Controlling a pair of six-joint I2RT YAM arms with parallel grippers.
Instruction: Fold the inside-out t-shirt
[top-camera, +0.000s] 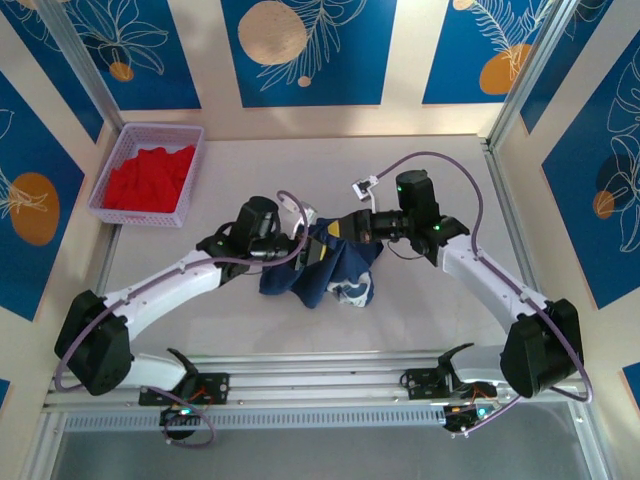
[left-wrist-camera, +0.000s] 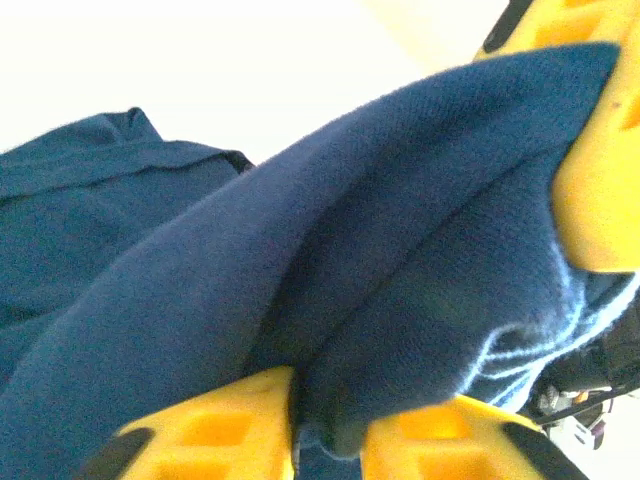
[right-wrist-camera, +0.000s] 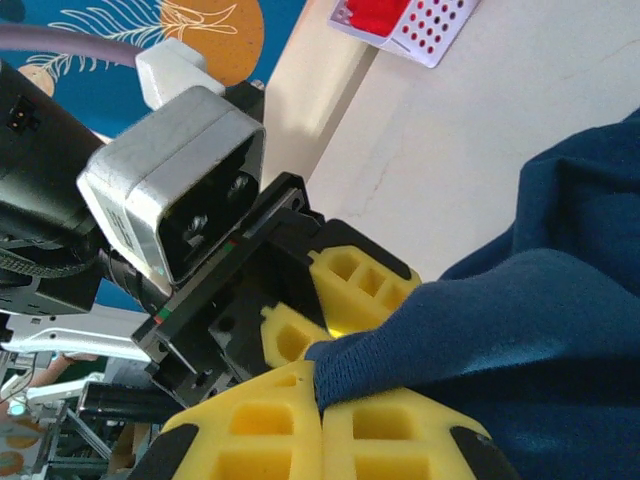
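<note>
Slippage worries me: left gripper (left-wrist-camera: 330, 428) and right gripper (right-wrist-camera: 320, 398) each clamp only a thin fold of the inside-out t-shirt (top-camera: 330, 272), which sags bunched between and beneath the jaws, so spreading them could pull an edge free.

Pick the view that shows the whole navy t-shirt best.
Top external: the entire navy t-shirt is visible, bunched at the middle of the table. Left wrist gives a close-up of its folds pinched between the left fingers; right wrist shows an edge clamped in the right fingers.
</note>
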